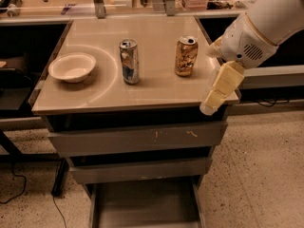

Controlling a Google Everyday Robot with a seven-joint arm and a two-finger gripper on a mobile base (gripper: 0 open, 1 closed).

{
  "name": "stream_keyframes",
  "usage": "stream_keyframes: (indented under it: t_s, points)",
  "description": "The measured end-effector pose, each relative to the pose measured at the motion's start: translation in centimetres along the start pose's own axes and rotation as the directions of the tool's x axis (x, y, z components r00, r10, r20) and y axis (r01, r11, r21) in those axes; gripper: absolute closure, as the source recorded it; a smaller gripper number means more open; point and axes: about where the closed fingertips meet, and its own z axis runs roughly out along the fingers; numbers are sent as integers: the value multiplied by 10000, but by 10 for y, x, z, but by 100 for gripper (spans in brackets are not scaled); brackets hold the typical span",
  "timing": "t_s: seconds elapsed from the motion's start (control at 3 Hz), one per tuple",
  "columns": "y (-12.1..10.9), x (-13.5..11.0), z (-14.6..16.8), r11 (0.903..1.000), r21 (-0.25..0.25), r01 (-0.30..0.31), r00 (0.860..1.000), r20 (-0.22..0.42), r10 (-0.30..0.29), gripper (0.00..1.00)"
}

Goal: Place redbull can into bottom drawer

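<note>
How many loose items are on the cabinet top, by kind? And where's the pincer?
Cans: 2 (redbull can, gold-brown can)
Bowls: 1 (white bowl)
Total: 3
The pincer hangs at the front right corner of the cabinet top, right of the gold-brown can and touching neither can.

Robotics lab (cluttered benches (71, 6) behind): robot's fingers (221, 87) at table's (156, 91) right edge.

My tabletop (156, 91) carries a bowl (72, 67) near the left edge, the redbull can (129, 61) at the middle and a gold can (185, 56) toward the right edge, all apart. My gripper (211, 103) hangs at the front right corner.
</note>
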Motion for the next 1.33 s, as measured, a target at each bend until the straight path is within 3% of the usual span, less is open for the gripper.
stream_keyframes:
  t_s: [0.33,0.67,1.33]
  points:
    - [0,0,1,10000,-42,25,10000,17,-25,0]
    - [-1,-7,22,10000,61,63,9988,481,-66,0]
    - [-15,-51,86,9998,85,202,9810,1929,-214,0]
